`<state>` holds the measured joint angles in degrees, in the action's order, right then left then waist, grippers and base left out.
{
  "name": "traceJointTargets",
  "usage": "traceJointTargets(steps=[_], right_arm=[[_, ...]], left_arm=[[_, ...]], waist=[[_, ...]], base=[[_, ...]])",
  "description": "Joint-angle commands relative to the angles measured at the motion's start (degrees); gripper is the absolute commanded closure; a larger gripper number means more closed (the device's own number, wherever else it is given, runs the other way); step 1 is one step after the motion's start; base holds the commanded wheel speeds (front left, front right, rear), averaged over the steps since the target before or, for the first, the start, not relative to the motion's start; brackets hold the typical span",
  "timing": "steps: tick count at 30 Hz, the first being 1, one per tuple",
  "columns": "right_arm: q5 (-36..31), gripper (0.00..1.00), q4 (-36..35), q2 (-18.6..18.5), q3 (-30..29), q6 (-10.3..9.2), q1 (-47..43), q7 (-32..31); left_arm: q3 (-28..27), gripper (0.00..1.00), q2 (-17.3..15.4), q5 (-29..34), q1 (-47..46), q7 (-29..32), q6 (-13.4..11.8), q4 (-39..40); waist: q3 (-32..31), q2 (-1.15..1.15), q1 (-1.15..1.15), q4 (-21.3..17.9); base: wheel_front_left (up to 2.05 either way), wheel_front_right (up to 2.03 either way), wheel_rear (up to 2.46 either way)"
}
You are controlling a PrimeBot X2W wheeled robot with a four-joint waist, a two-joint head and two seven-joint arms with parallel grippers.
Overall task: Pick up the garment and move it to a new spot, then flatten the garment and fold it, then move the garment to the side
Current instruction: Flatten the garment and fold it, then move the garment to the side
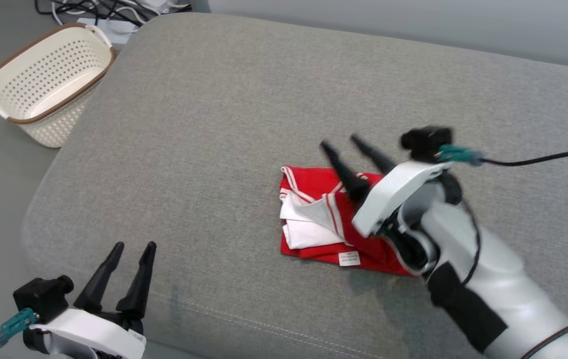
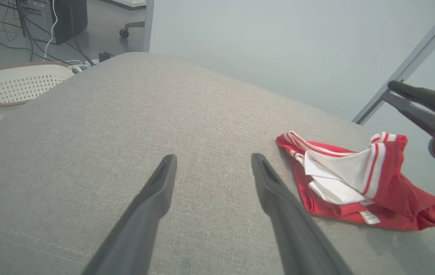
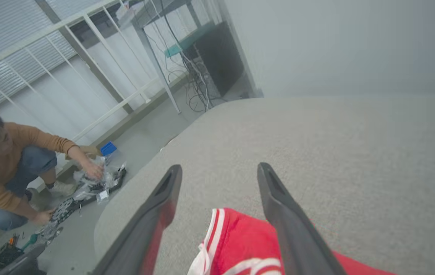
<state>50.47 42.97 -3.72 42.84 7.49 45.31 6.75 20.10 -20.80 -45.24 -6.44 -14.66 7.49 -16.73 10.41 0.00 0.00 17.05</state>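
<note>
The right gripper (image 1: pixel 341 142) stands with its two long dark fingers spread wide and nothing between them. It is tilted over the far edge of the garment (image 1: pixel 316 219), and the left wrist view shows it raised clear of the cloth rather than touching it. In its own wrist view the right gripper (image 3: pixel 219 168) frames bare upholstery, with the red fabric (image 3: pixel 240 244) just below the fingers. The garment is red with white striped trim, a white panel and a small white label (image 1: pixel 349 258). It lies loosely folded into a rough rectangle, right of centre on the cushion (image 1: pixel 214 124). The left gripper (image 1: pixel 134 245) is also wide open and empty, hovering near the front left edge of the cushion, well apart from the garment (image 2: pixel 354 183). The cushion is a broad grey woven pad with rounded corners and a stitched seam along the front. On the floor beyond its far left corner sits a cream perforated plastic basket (image 1: pixel 54 130) with a brown rim, and dark and white cables (image 1: pixel 94 10) lie behind it. The floor and the wall are pale grey. In the right wrist view a person (image 3: pixel 7 168) in an orange-brown top and jeans crouches on the floor beside white railings, handling small items, and a dark computer case (image 3: pixel 217 57) stands further back.
</note>
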Motion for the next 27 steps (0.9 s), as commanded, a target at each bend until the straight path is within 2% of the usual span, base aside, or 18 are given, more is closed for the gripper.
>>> traceJointTargets(steps=[1, 2, 8, 16, 27], right_arm=[[0.1, 0.0, 0.8, 0.8, -2.7, 0.0, 1.9, 4.3], [0.1, 0.0, 0.8, 0.8, -2.7, 0.0, 1.9, 4.3], [-5.9, 0.0, 10.5, 0.8, -12.7, 0.0, 0.4, 8.0], [-12.6, 0.0, 11.6, 0.8, -19.4, 0.0, -7.7, 8.2], [-8.2, 0.0, 11.7, 0.8, -16.9, 0.0, -13.5, 7.8]], left_arm=[[-3.3, 0.0, -1.3, 0.8, -1.8, -0.3, 0.0, 1.4], [-3.3, 0.0, -1.3, 0.8, -1.8, -0.3, 0.0, 1.4], [-4.6, 0.0, -0.8, 2.1, -0.7, -0.3, 0.0, 2.8], [-4.2, 0.0, -0.8, 2.2, 0.0, -0.3, 0.0, 3.2], [-3.2, 0.0, -0.9, 2.2, 1.2, -0.3, 0.0, 1.6]], waist=[[-0.6, 0.0, 0.0, -1.5], [-0.6, 0.0, 0.0, -1.5], [-1.0, 0.0, 0.0, -4.6], [-1.2, 0.0, 0.0, -6.0], [-2.3, 0.0, 0.0, -4.7]], base=[[0.0, 0.0, 0.0], [0.0, 0.0, 0.0], [0.0, 0.0, 0.0], [0.0, 0.0, 0.0], [0.0, 0.0, 0.0]])
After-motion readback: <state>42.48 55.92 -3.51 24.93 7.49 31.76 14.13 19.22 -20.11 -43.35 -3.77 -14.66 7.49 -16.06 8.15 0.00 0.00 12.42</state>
